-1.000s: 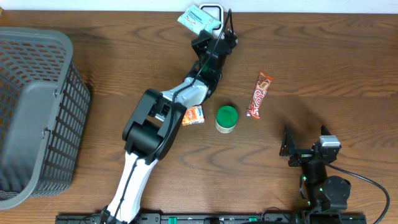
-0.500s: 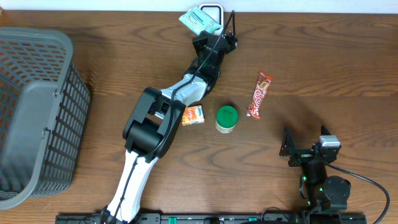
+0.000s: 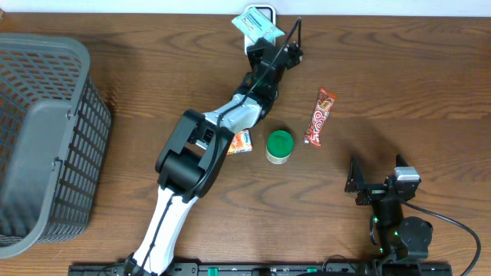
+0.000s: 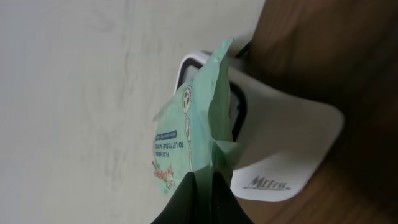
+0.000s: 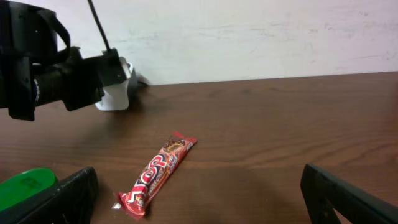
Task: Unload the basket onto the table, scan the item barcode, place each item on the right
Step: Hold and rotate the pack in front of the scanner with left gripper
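A: Where's the mint-green soft packet of wipes (image 3: 257,23) (image 4: 189,134)?

B: Up at the far edge of the brown wooden table (image 3: 422,77). It's just in front of the white plastic scanner stand (image 3: 266,11) (image 4: 283,155) & hides part of the stand's dark window. Can't tell if they touch.

A: Who's got it?

B: The left claw (image 3: 265,44) (image 4: 202,190). Its 2 fingers are squeezed tight on the packet's bottom edge.

A: & the right claw (image 3: 376,175)?

B: Fingers wide apart, holding nothing. It is held up at the near right side, well away from the packet.

A: Other stuff on the table?

B: A long red candy bar (image 3: 320,116) (image 5: 158,173) lies flat btwn the 2 arms. A round tub w/ a green lid (image 3: 279,146) & a small orange box (image 3: 243,142) sit beside the left arm. A big grey plastic basket (image 3: 46,138) is at the left edge.
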### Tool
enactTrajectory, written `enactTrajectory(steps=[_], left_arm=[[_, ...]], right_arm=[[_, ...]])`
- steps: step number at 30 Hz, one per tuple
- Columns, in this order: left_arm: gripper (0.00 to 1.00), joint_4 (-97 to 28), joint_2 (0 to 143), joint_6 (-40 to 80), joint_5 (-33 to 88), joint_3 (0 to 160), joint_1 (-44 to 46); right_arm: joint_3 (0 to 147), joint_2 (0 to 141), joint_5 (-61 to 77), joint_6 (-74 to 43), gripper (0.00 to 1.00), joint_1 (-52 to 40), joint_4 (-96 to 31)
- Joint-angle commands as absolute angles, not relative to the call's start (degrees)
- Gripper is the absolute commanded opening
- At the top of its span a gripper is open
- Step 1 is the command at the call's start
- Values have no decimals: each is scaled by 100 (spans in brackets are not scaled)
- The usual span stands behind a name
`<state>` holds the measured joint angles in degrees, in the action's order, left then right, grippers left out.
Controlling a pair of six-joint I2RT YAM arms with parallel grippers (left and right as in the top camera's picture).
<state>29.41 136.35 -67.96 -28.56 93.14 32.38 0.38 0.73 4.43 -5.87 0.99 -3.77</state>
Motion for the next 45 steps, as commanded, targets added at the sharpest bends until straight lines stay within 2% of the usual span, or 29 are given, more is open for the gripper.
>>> enactTrajectory(steps=[1, 22, 30, 39, 45], left_arm=[[7, 2766, 13640, -6984, -2825, 9463, 3238], [7, 2777, 13651, -7736, -2899, 9463, 2952], [7, 3524, 13625, -7032, -3489, 9463, 2991], [7, 3417, 13625, -6847, -3509, 9463, 2980], [7, 3109, 13625, -6882, -3081, 9463, 3009]], right_arm=[[32, 64, 438, -661, 99, 75, -397], [32, 64, 438, -659, 99, 75, -397], [32, 64, 438, -659, 99, 75, -397], [32, 64, 438, -659, 99, 75, -397], [32, 64, 438, -659, 99, 75, -397]])
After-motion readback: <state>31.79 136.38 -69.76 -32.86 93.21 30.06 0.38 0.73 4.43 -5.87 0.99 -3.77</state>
